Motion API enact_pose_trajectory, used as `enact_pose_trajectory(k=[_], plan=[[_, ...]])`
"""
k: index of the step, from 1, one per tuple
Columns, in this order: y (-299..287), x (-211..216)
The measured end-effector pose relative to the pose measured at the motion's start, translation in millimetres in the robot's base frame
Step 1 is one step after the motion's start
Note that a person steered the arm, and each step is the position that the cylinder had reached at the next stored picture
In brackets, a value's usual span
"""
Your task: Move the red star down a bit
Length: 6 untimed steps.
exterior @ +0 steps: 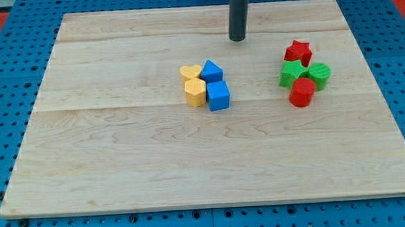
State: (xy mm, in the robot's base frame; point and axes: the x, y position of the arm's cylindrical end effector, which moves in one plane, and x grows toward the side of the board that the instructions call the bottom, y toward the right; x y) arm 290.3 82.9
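The red star [298, 51] lies at the view's right, at the top of a tight cluster. Just below it sit a green star [293, 73], a green round block [320, 74] and a red cylinder [302, 92]. My tip [237, 38] rests on the board near the view's top centre, to the left of and slightly above the red star, with a clear gap between them.
A second cluster sits at the board's centre: a yellow heart [191, 73], a yellow hexagonal block [195, 93], a blue triangular block [211, 71] and a blue cube [218, 96]. The wooden board [121, 159] lies on a blue pegboard.
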Motion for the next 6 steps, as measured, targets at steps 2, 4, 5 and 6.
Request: enact_pose_trajectory(k=[2, 4, 5, 6], plan=[[34, 3], [94, 6], [97, 9], [117, 22]])
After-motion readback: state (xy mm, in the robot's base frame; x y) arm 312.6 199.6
